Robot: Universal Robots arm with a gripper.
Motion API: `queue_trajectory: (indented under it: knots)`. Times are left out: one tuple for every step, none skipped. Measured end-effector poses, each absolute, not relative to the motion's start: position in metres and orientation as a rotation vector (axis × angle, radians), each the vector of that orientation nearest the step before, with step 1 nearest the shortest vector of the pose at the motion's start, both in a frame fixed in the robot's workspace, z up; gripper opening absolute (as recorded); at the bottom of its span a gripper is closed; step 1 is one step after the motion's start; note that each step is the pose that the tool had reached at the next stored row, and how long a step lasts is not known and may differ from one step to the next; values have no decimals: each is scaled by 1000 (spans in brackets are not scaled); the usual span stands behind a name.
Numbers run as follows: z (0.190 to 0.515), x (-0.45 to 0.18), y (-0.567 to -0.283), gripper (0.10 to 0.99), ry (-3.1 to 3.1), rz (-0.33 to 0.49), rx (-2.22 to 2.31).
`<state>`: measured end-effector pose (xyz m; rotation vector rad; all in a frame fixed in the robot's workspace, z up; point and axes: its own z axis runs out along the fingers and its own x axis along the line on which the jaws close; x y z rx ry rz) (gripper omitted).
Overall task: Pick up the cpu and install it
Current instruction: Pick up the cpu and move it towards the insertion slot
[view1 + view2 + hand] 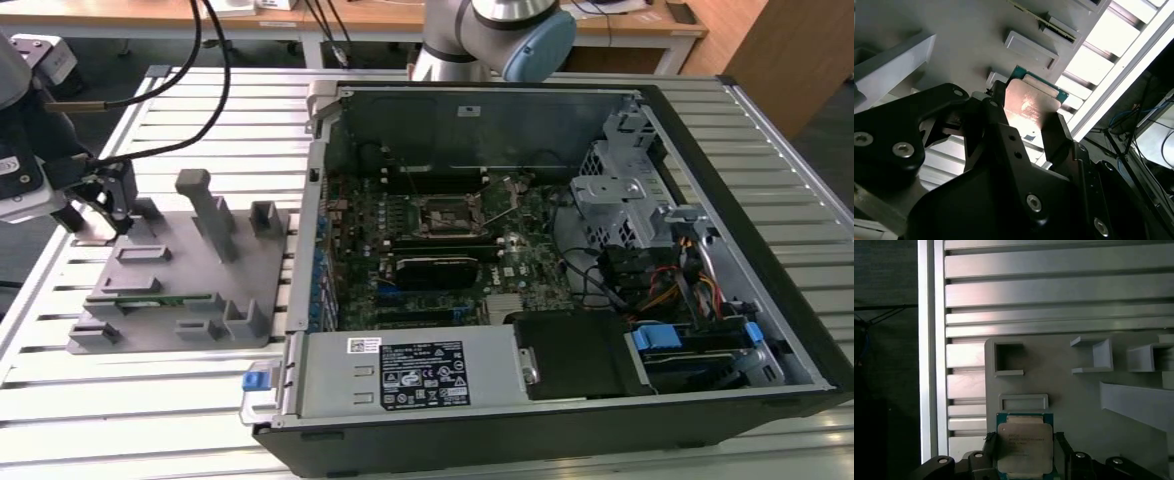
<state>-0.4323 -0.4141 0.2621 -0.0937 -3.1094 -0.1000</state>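
Slatted metal counter [160, 420], grey plastic holder block [180, 290] on it. My black claw [110, 210] is clamped on the small silvery square cpu [1025, 445] at the block's corner, with the black socket frame [447, 213] well off toward the exterior view's right.

The exterior view stands high and well back, looking down across the slatted table [134, 400] onto the open computer case [534, 440]. My gripper [100, 205] sits at the exterior view's left, over the grey holder block [187, 285]. The first wrist view rides close above my fingers [990, 445] and faces straight down onto block and slats. The second wrist view sits nearer still, looking slantwise along my gripper's body. Both wrist views share the cpu [1025, 447] [1031, 102] between my fingers, and all three share the block.
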Motion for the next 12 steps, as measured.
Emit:
queue_trajectory:
  knots:
    - [263, -432, -414, 533, -3109, -100, -94]
    - [264, -432, -414, 533, -3109, -100, -94]
    - [264, -432, -414, 533, -3109, -100, -94]
    - [265, -432, -414, 533, -3109, -100, -94]
    - [266, -432, -414, 533, -3109, -100, -94]
    - [266, -432, -414, 533, -3109, -100, -94]
    - [267, -432, -414, 533, -3109, -100, -94]
    - [268, -432, -414, 533, -3109, -100, -94]
    - [269, -432, -414, 533, -3109, -100, -94]
    - [269, -432, -414, 533, -3109, -100, -94]
    - [270, -432, -414, 533, -3109, -100, -94]
    - [271, -432, -414, 533, -3109, -100, -94]
